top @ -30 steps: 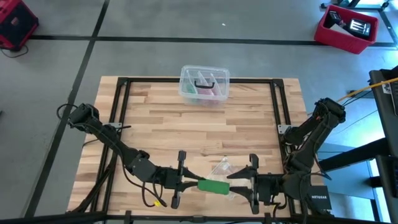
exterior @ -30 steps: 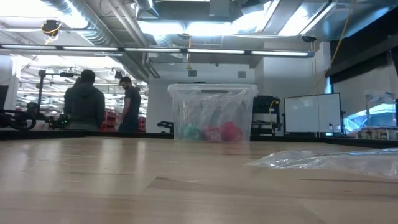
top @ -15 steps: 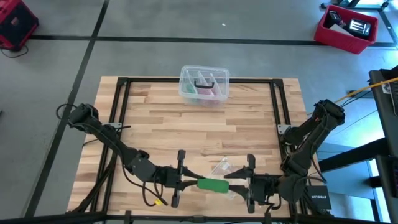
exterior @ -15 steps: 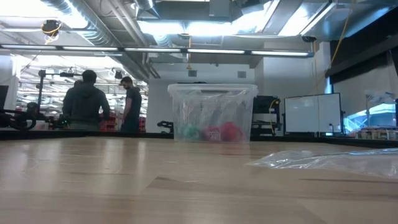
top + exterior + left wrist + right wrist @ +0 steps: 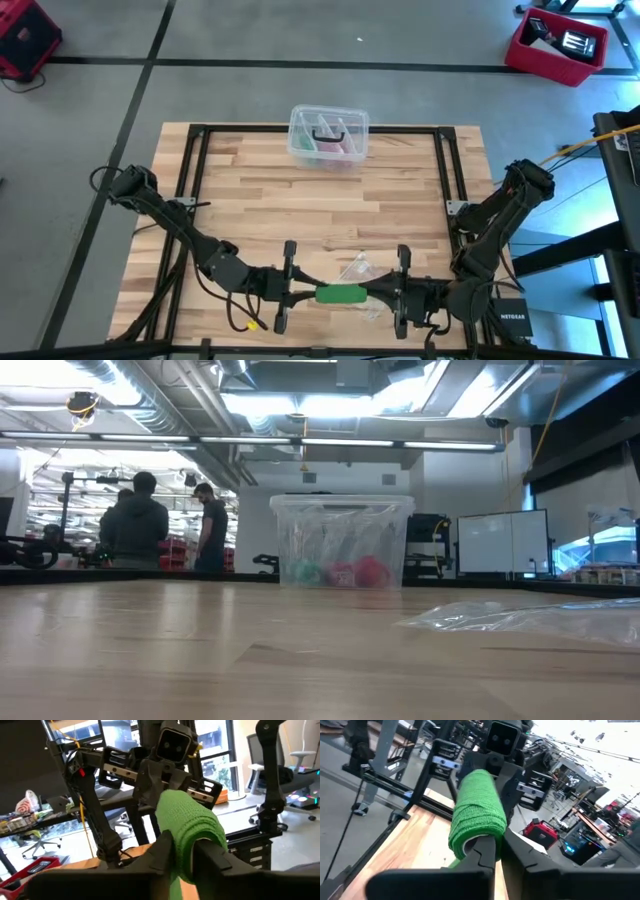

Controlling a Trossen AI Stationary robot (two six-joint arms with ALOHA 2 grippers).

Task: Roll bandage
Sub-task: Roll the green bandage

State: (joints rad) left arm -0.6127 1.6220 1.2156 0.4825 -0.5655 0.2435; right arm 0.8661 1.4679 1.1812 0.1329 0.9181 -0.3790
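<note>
The bandage [image 5: 340, 294] is a bright green roll, lying level in the air above the table's near edge, its axis running left to right. My left gripper [image 5: 305, 293] is shut on its left end and my right gripper [image 5: 376, 293] on its right end, the two facing each other. In the left wrist view the roll [image 5: 190, 827] runs away from my left gripper [image 5: 182, 847]. In the right wrist view the roll [image 5: 477, 805] runs away from my right gripper [image 5: 499, 847]. The low view shows neither the grippers nor the bandage. My left gripper pinches the roll's left end [image 5: 186, 851] between its two fingers [image 5: 162, 851], coming level from the table's left, along the roll. The roll sticks out level beyond the fingers, clear of the table. My right gripper is shut at the roll's right end [image 5: 470, 839], coming level from the table's right, along the roll. One finger [image 5: 487, 852] lies at the pale middle of that end. The fingers pinch the wall, not the whole end.
A clear plastic box [image 5: 329, 136] with pink and dark items stands at the table's far middle and also shows in the low view [image 5: 342, 543]. A crumpled clear bag [image 5: 358, 270] lies on the table just beyond the roll. People [image 5: 135, 525] stand in the room behind.
My right gripper has come a little toward the table's left, up to the roll's right end, and has shut there. The bandage has stayed level in my left gripper.
</note>
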